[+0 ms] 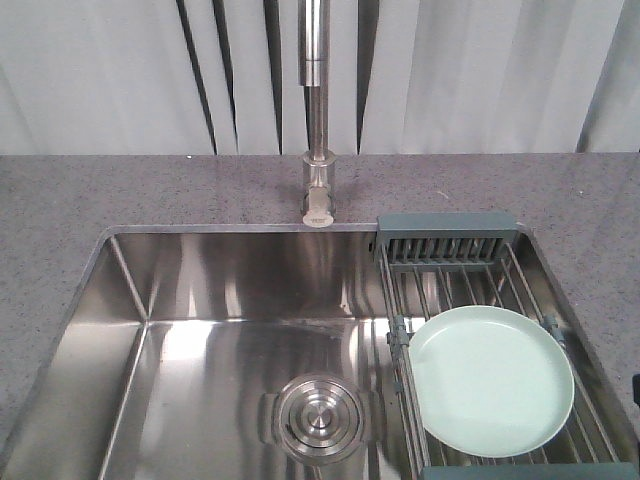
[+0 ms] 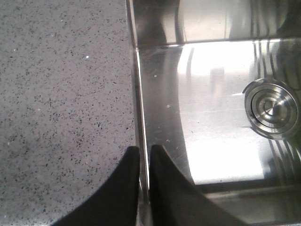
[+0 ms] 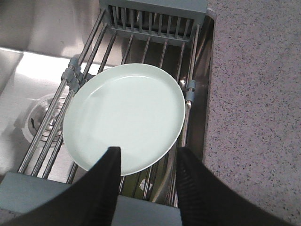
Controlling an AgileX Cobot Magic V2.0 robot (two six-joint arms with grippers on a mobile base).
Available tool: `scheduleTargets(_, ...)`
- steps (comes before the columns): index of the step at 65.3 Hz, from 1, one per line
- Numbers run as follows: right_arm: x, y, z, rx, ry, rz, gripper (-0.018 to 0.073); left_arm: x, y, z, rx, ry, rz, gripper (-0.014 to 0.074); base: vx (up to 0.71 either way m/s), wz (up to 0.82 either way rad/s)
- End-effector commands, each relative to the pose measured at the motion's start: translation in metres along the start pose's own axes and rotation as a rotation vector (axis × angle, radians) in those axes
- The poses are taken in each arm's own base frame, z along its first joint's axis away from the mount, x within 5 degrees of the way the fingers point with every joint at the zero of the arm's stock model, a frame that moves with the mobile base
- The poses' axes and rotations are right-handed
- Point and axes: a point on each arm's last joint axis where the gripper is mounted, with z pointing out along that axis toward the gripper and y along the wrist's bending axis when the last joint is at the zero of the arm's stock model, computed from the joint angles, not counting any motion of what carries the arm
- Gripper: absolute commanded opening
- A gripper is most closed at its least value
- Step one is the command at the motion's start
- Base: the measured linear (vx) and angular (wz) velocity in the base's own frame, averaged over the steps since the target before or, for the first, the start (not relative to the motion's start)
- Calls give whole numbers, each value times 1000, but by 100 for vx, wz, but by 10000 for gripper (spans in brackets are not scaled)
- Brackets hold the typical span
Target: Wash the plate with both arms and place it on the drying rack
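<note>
Plate [image 3: 124, 117]: flat on drying rack [image 3: 155, 28]. Right gripper [image 3: 146, 162] fingers spread clear of its rim; not pinching it. Left gripper [image 2: 143, 157] fingers nearly pressed together, empty.

We see only our fingers. The left gripper [image 2: 143, 181] has two smooth, matte black, wedge-shaped fingers tapering to points. The right gripper [image 3: 148, 165] has black fingers too, the outer one ribbed with fine texture.

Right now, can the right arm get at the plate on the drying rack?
Probably yes. The right end effector hangs open a short way from the plate, which lies flat on the drying rack, and nothing sits between them.
</note>
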Motion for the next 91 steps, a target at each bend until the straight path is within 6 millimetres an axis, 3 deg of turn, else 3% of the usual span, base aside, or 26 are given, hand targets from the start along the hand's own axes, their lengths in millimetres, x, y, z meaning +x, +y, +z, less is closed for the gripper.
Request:
scheduleTargets(1, -12, -1, -5, 15, -82, -2, 291, -15, -4, -4, 40, -90, 13, -8, 0, 0)
scheduleTargets(25, -12, -1, -5, 15, -81, -2, 291, -29, -30, 5, 323, -173, 133, -8, 0, 0)
scheduleTargets(52, -11, -1, -5, 14, -80, -2, 291, -58, -59, 69, 673, -258, 284, -8, 0, 0)
scheduleTargets(60, -11, -1, -5, 14, -80, -2, 291, -63, -67, 78, 795, -307, 364, -8, 0, 0)
scheduleTargets(76, -11, -1, -5, 14, -80, -2, 291, -102, -74, 83, 882, -360, 407, -8, 0, 0)
scheduleTargets(91, -11, -1, -5, 14, -80, -1, 288, -121, -89, 97, 935, -358, 457, -8, 0, 0)
